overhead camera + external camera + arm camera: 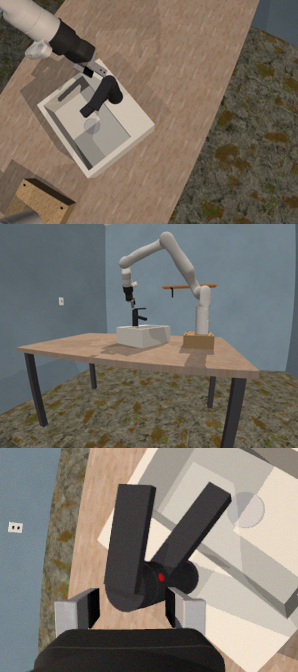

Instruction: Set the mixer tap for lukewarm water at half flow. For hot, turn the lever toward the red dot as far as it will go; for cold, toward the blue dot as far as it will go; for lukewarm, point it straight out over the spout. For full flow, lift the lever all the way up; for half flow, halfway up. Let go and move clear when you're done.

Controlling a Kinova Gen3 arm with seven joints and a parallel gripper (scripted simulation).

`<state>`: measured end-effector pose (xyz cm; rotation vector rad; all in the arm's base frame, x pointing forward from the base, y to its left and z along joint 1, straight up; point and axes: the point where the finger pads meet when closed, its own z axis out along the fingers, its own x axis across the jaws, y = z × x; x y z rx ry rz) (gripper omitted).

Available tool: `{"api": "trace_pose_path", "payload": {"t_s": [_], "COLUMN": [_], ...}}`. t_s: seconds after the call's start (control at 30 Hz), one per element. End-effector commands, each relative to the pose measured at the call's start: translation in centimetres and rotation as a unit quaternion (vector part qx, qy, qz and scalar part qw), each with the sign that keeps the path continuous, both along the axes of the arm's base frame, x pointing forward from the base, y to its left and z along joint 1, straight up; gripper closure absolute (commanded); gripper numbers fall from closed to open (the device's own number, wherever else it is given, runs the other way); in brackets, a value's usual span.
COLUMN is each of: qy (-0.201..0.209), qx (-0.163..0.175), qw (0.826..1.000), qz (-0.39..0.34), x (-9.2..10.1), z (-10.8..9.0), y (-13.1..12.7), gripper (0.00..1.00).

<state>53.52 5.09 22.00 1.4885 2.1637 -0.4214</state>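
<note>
The black mixer tap (115, 96) (135, 319) (187, 577) stands on the rear ledge of the white sink (133, 117) (128, 336) (227, 634). Its flat lever (101, 94) (141, 308) (131, 538) looks close to level and is turned off the line of the spout (86, 111) (141, 317) (197, 525), away from the red dot (135, 313) (161, 577). No trace of blue shows. My gripper (97, 73) (133, 306) (132, 602) is open and empty, just above the tap near the lever's hub end. No contact is visible.
The wooden base block (40, 196) (199, 341) carries the arm on the table (185, 79) (79, 349). The sink walls rise around the basin below the spout. A shelf (189, 286) hangs on the wall behind.
</note>
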Motion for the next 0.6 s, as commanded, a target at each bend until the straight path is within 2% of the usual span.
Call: {"api": "trace_pose_path", "payload": {"t_s": [0.0, 0.17, 0.33, 0.4, 0.57], "qy": [0.028, 0.059, 0.074, 0.074, 0.079], "qx": [0.051, 0.128, 0.193, 0.193, 0.239], "qw": [0.997, 0.987, 0.974, 0.974, 0.963], "qz": [-0.047, -0.077, -0.092, -0.092, -0.101], "x": [-1.3, -3.5, -4.9, -4.9, -5.7], "z": [1.1, 2.0, 3.2, 3.2, 4.3], "y": [-3.3, -4.4, -4.6, -4.6, -4.6], "gripper": [0.00, 0.00, 0.00, 0.00, 0.00]}}
